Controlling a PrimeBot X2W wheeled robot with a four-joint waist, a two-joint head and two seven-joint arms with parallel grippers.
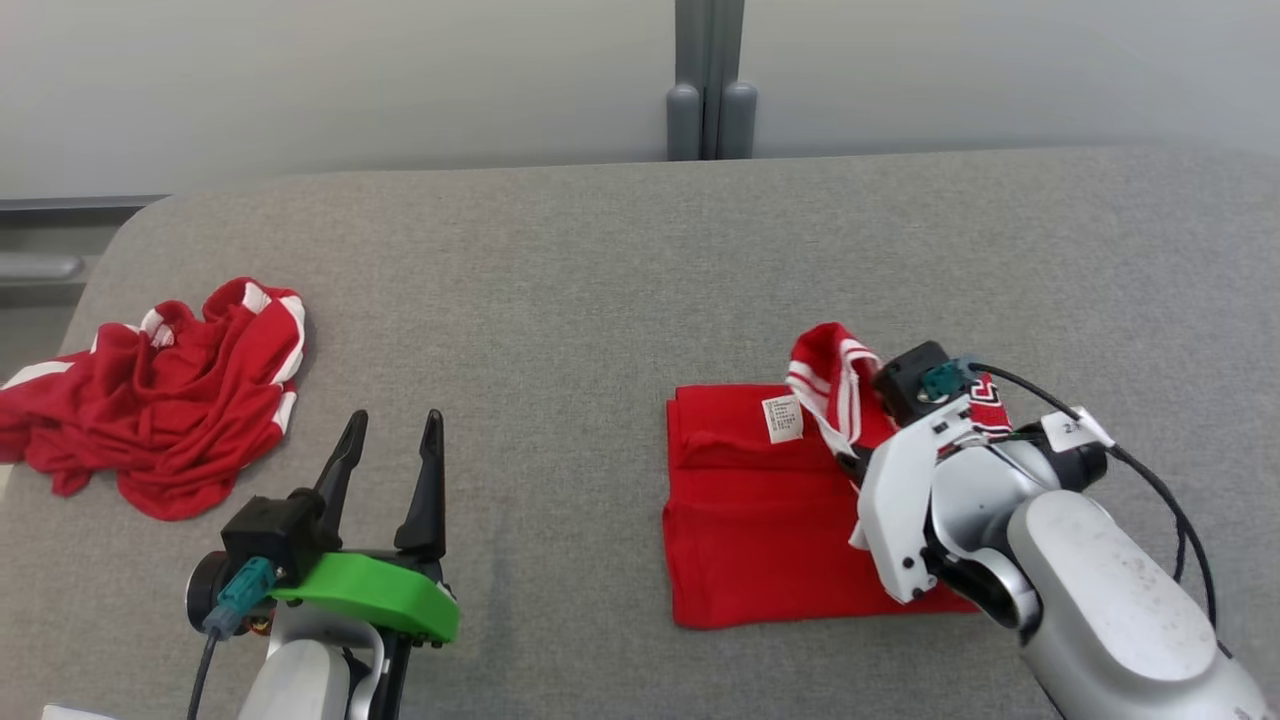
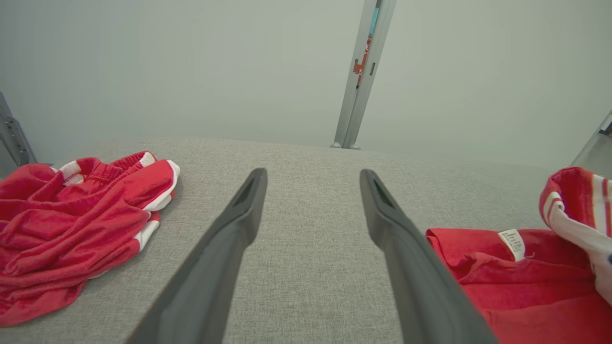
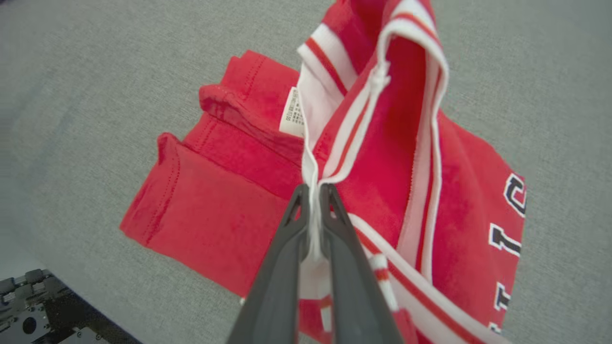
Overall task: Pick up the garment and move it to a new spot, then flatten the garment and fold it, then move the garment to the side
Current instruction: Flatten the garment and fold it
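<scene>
The garment (image 1: 760,520) is red with white-striped trim and lies partly folded on the grey table (image 1: 600,280), right of centre, a white label (image 1: 782,418) facing up. My right gripper (image 3: 313,191) is shut on its white-striped edge (image 3: 373,95) and holds that part raised above the flat layers. In the head view the right gripper (image 1: 850,462) sits over the garment's right side. The garment (image 2: 526,286) also shows at the right of the left wrist view. My left gripper (image 1: 393,425) stands open over bare table at the lower left, its fingers (image 2: 239,224) holding nothing.
A second red and white garment (image 1: 160,400) lies crumpled at the table's left edge, also seen in the left wrist view (image 2: 71,224). A grey post (image 1: 710,80) stands behind the table's far edge. Bare grey surface lies between the two garments.
</scene>
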